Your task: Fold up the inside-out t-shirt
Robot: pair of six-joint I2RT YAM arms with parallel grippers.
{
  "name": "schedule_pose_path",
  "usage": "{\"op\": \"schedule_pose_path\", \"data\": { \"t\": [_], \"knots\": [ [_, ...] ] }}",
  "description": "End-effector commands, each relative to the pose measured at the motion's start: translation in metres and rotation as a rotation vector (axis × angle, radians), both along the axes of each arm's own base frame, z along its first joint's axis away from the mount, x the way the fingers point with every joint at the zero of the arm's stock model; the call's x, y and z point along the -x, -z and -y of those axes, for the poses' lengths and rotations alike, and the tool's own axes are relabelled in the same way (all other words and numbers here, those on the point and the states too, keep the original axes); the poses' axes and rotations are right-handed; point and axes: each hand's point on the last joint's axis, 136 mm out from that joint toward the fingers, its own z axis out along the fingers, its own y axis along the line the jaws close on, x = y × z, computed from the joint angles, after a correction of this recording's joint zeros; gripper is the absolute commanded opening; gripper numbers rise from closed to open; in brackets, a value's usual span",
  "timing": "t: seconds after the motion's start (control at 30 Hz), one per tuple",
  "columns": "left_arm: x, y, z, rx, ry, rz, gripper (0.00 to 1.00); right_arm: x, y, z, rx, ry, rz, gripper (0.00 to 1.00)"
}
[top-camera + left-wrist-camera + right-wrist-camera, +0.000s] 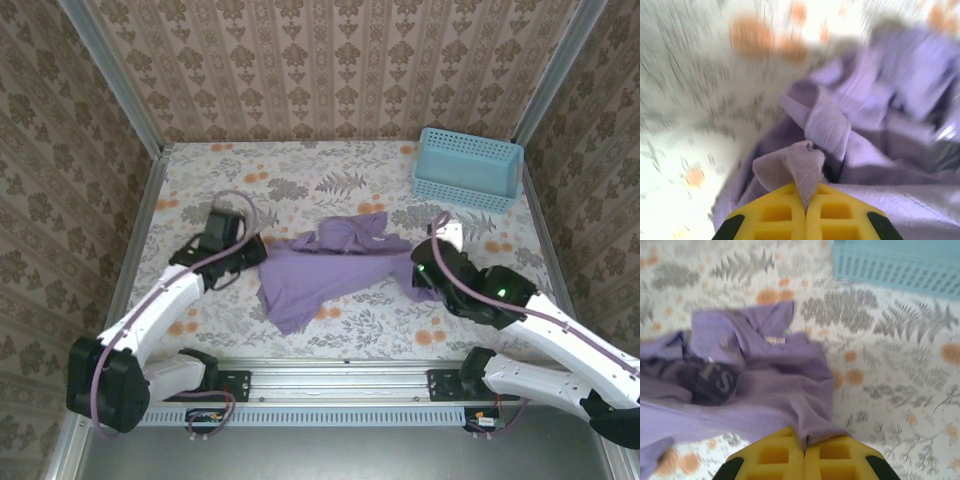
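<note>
Room: bare table [200, 170] beyond the t-shirt [330, 270]; basket [468, 168] far right.
My left gripper [806, 200]: pinching its left edge.
My right gripper [804, 446]: pinching its right edge.

Robotics test booth dressed up as a home.
Damask-papered panels [330, 60] in bare aluminium framing [114, 80] box in a floral-print surface [290, 165]; a metal mounting rail [340, 392] runs along its near edge.

Left pincer [806, 202] is clamping a shirt [880, 165] fold, fingers [775, 215] pressed together. Right pincer [804, 450] is pinching its edge. Left arm [165, 300] and right arm [540, 320] are reaching inward, wrists raised.
</note>
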Motion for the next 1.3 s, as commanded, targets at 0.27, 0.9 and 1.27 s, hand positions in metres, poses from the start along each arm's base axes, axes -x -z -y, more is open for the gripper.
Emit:
{"op": "schedule_pose_path", "data": {
  "t": [0.27,0.9,1.27],
  "knots": [
    [0.032,-0.242,-0.023,0.021,0.049,0.665,0.0,-0.001,-0.164,-0.002,-0.089,-0.179,0.31,0.0],
    [0.059,0.025,-0.003,-0.079,0.146,0.014,0.62,0.03,0.14,0.043,-0.106,0.248,-0.365,0.0],
    [0.082,0.049,0.025,-0.204,0.236,-0.133,0.61,0.034,0.155,0.044,-0.168,0.268,-0.376,0.0]
  ]
}}
